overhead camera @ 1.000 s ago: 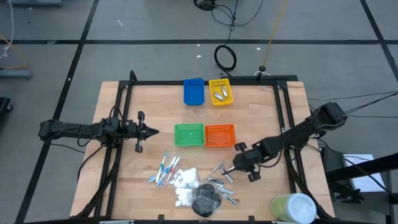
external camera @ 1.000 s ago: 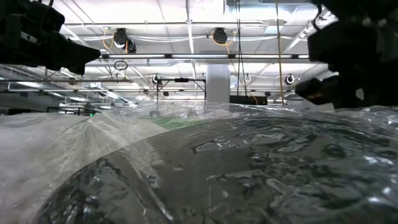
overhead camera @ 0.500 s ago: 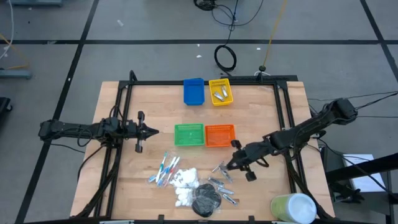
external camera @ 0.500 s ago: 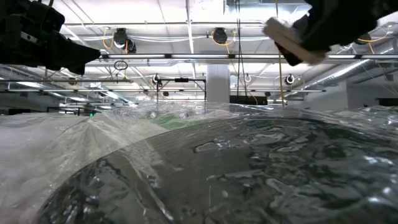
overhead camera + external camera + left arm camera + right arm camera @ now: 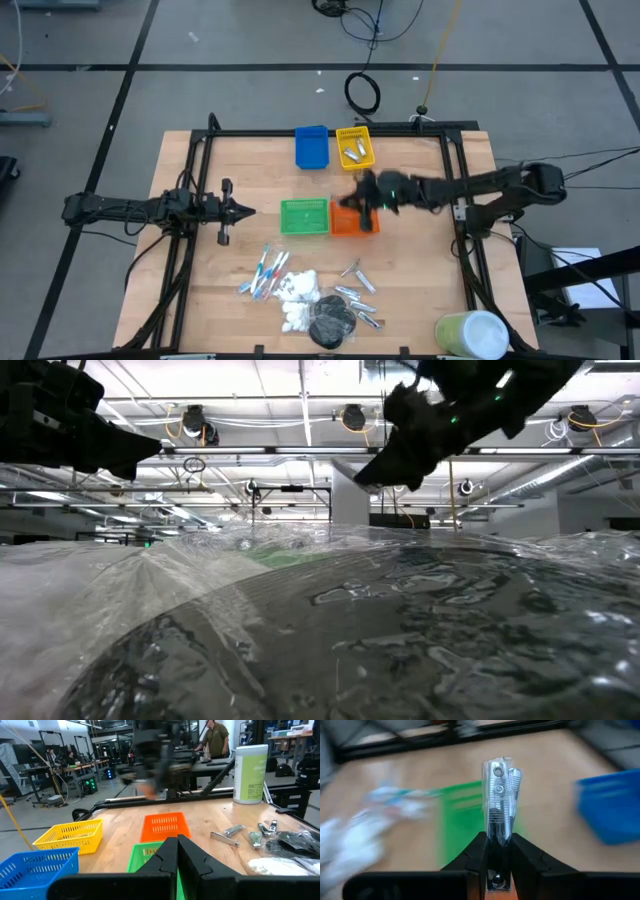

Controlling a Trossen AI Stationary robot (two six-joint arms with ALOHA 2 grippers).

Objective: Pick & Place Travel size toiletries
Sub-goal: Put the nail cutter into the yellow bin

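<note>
My right gripper (image 5: 358,203) hovers over the far edge of the orange bin (image 5: 352,222), shut on a silvery clipper-like item in a clear wrapper (image 5: 498,785). More toiletries lie in a pile near the table's near edge: blue, red and white sticks (image 5: 265,272), white pads (image 5: 297,291), black discs (image 5: 330,323) and silvery pieces (image 5: 355,292). The yellow bin (image 5: 355,148) holds a few silvery pieces. My left gripper (image 5: 245,210) waits shut, left of the green bin (image 5: 304,216). My right gripper pinches the silvery item by one end (image 5: 498,829) between its two fingers. The rest of it sticks straight out beyond the fingertips, along their line. It is lifted clear of the table and of the bins.
A blue bin (image 5: 312,146) stands beside the yellow one at the far edge. A large pale green-white cylinder (image 5: 472,333) stands at the near right corner. A dark frame (image 5: 455,200) borders the work area. Crinkled clear plastic (image 5: 320,630) fills the low view's foreground.
My right gripper has risen from the silvery pieces near the table's near right side. It has swung toward the far edge and the left, to above the orange bin, carrying the silvery item with it.
</note>
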